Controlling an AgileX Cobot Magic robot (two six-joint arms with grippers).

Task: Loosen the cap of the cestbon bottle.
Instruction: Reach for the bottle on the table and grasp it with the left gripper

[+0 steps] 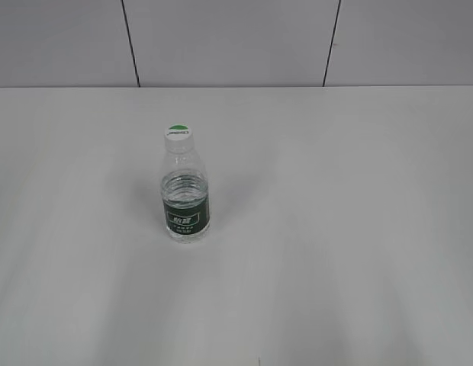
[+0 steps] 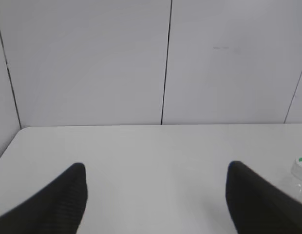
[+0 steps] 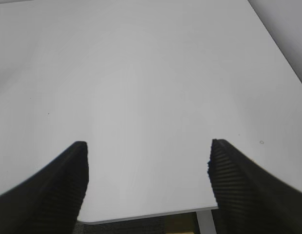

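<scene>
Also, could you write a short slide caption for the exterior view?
Capped cestbon bottle standing upright on the white table, cap still on, no gripper in view.

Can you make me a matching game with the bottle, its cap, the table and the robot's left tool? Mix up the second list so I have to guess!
Things:
1. cap
2. cestbon bottle
3. table
4. left tool

Descriptions:
A. plain white, wide and flat
B. black, spread open, holding nothing
C. clear, with a dark green label band
D. small and round, green and white on top

Right pairs: 1-D, 2-C, 3-A, 4-B
</scene>
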